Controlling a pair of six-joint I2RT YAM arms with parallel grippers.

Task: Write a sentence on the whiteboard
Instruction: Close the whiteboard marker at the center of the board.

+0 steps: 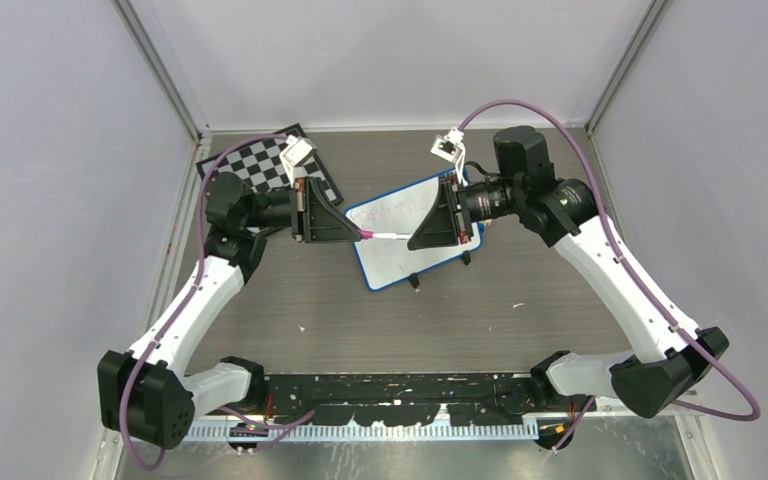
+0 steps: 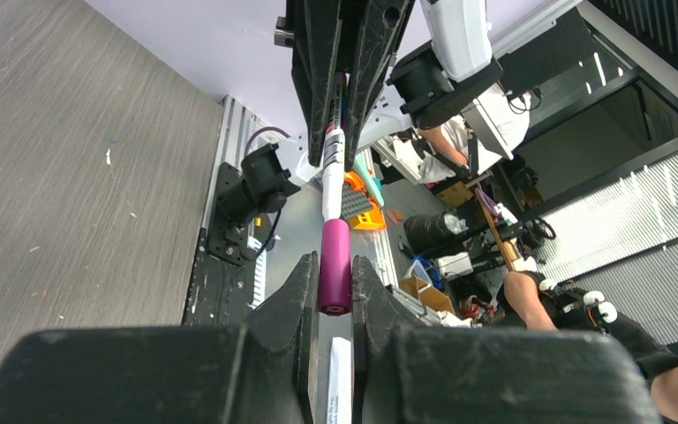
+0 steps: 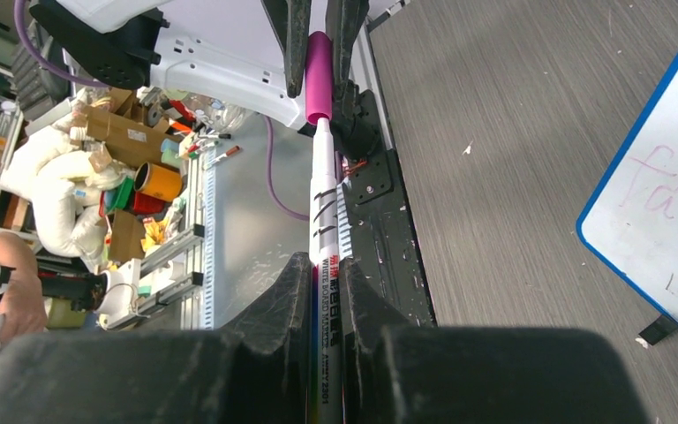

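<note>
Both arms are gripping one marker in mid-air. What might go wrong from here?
1. The left pincer grips only the pink cap, and the right pincer grips the marker. A crooked pull might bend it or make it slip free.
2. Both hang above the whiteboard. A dropped marker could smudge the writing.

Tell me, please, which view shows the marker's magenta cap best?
Left wrist view: the cap sits large and central, held in the left gripper. The right wrist view shows it smaller, farther off; the top external view, only a tiny pink tip.
</note>
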